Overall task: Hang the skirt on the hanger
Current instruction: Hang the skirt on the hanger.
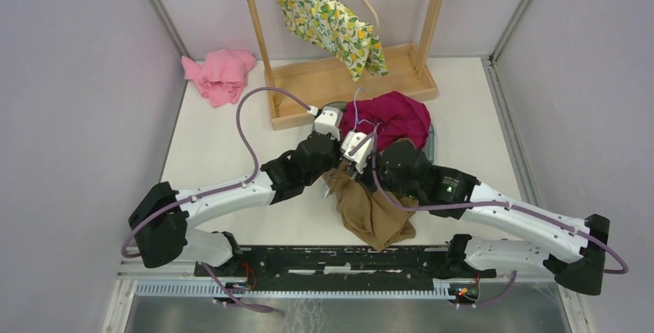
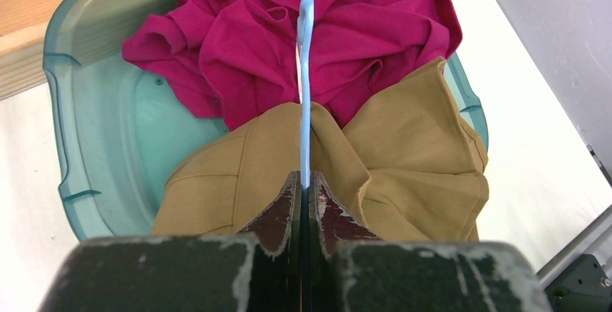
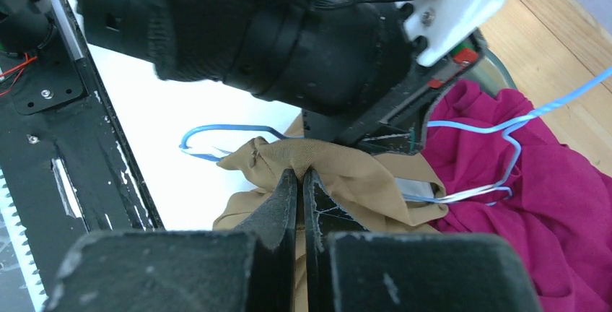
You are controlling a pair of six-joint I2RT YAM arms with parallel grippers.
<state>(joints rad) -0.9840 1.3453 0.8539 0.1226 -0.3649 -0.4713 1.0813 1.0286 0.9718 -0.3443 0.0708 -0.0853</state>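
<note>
- Matte white desk [image 1: 224,148] sitting inside pale grey walls [image 1: 77,79]; a wooden rack [image 1: 339,82] is standing at the far edge, with a floral garment [image 1: 328,17] hanging off it.
- Crumpled pink cloth [image 1: 220,75] lying at the far left of the desk.
- Translucent teal plastic tub [image 2: 108,131] holding a wrinkled magenta garment [image 2: 238,45].
- Tan skirt [image 2: 404,153], smooth woven fabric, spilling over the tub's near rim onto the desk.
- Left hand [image 2: 304,180] pinching the thin blue wire hanger [image 2: 305,131], which is running above the skirt and the magenta garment.
- Right hand [image 3: 299,178] pinching a fold of the skirt, close to the hanger wire.
</note>
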